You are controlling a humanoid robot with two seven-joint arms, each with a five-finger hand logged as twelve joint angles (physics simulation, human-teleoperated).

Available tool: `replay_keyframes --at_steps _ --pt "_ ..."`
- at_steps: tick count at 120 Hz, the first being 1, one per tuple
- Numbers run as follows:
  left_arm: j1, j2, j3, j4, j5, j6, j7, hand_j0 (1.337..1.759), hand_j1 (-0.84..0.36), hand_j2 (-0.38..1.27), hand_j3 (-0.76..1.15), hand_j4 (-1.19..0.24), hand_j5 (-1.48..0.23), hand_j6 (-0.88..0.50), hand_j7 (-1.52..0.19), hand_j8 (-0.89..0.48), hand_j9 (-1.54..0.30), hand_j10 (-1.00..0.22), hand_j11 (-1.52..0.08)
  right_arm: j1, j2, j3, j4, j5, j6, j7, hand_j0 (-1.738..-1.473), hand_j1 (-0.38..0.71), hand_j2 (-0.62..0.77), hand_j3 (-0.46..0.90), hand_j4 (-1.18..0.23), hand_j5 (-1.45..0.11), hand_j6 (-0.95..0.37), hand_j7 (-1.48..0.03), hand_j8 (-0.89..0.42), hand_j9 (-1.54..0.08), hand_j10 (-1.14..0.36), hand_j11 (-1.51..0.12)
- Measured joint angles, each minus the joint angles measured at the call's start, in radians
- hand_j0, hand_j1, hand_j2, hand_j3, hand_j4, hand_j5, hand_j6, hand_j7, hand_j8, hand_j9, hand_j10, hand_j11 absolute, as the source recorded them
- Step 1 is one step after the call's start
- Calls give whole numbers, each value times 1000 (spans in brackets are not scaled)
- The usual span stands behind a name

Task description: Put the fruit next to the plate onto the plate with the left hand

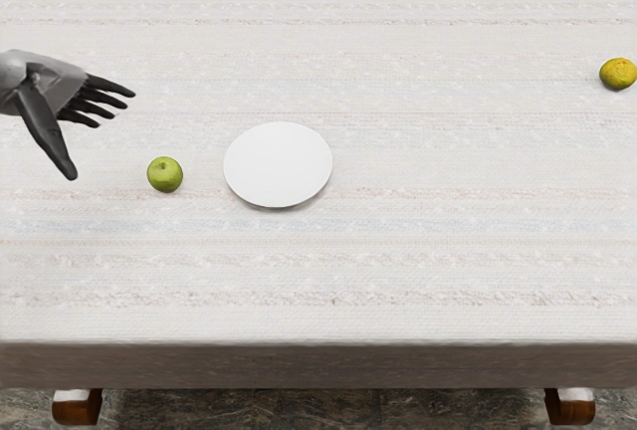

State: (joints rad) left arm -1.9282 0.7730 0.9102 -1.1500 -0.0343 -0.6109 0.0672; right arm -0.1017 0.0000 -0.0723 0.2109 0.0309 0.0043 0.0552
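Though apart, apple (165,174) near left hand (55,92)

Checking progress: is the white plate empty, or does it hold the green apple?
Empty. The white plate shows only bare surface; the green apple lies beside it, to its left, apart from the open left hand.

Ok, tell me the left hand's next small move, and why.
Probably move the left hand toward the picture's lower right, to just over the green fruit. Its fingers are spread and hold nothing, it sits up-left of the fruit with a gap between them, and that fruit lies just left of the plate, apart from it.
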Motion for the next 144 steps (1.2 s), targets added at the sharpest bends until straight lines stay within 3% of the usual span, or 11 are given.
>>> replay_keyframes --at_steps 50,60,70,88,111,130,140,144 --pt "-22 29 2 -6 9 0 0 1658 344 1 0 -5 -6 -6 -6 -5 -6 -5 -6 0 0 2 -2 0 0 0 -1658 -322 -5 0 -22 -29 -22 -29 -22 -29 -22 -29" --pt "-45 -95 7 -1 12 0 2 1658 346 1 0 -4 -4 -4 -4 -4 -4 -3 -4 0 0 2 -2 0 0 0 -1658 -322 -5 0 -22 -29 -22 -29 -22 -29 -22 -29" --pt "-140 -191 37 4 12 0 4 1658 347 0 0 -3 -3 -3 -2 -2 -2 -2 -2 0 0 2 -2 0 0 0 -1658 -322 -5 0 -22 -29 -22 -29 -22 -29 -22 -29" --pt "-237 -457 205 -2 4 0 3 1658 348 0 0 -1 -1 -1 -1 -1 -1 -1 -1 0 0 2 -2 0 0 0 -1658 -322 -4 0 -22 -29 -22 -29 -22 -29 -22 -29" --pt "-389 -583 399 -132 -66 50 6 1658 348 0 0 -1 0 -1 0 -1 0 0 0 0 0 2 -2 0 0 0 -1658 -322 -5 0 -22 -29 -22 -29 -22 -29 -22 -29" --pt "-403 -639 445 -186 -98 185 8 1658 349 0 0 0 0 0 0 0 0 0 0 1 0 2 -2 0 0 0 -1658 -322 -5 0 -22 -29 -22 -29 -22 -29 -22 -29" --pt "-379 -678 443 -215 -135 339 9 1658 349 0 0 0 0 0 0 0 0 0 0 0 0 2 -2 0 0 0 -1658 -322 -5 0 -22 -29 -22 -29 -22 -29 -22 -29" --pt "-367 -705 438 -223 -169 399 25 1658 349 0 0 0 0 0 0 0 0 0 0 1 0 2 -2 0 0 0 -1658 -322 -5 0 -22 -29 -22 -29 -22 -29 -22 -29"
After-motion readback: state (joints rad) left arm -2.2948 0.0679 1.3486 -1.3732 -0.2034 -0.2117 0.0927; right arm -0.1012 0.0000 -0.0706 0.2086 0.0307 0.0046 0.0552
